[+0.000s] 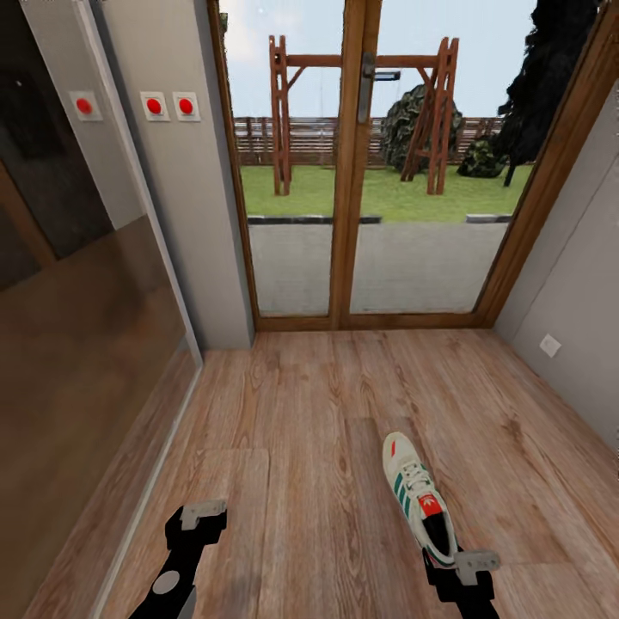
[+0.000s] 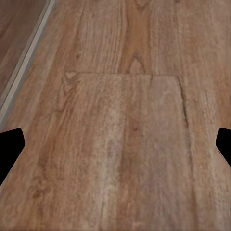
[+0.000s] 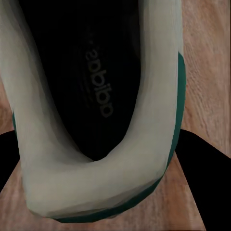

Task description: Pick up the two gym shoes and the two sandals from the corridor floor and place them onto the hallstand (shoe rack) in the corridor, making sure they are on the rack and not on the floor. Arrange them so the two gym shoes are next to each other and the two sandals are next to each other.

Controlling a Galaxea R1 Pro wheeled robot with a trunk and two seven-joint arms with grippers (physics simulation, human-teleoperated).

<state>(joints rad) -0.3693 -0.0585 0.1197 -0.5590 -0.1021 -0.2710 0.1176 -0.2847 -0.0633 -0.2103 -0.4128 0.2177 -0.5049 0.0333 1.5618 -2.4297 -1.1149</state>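
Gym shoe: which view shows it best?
The head view: the whole gym shoe is held above the floor, heel at the right gripper. The right wrist view has just its heel opening.

Open corridor floor (image 1: 292, 413) ahead, gym shoe (image 1: 419, 499) right, mirrored wall (image 1: 77, 344) left

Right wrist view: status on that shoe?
Right gripper at gym shoe heel, fingers either side; shoe held. Left gripper open, over bare corridor floor. Nothing in the way.
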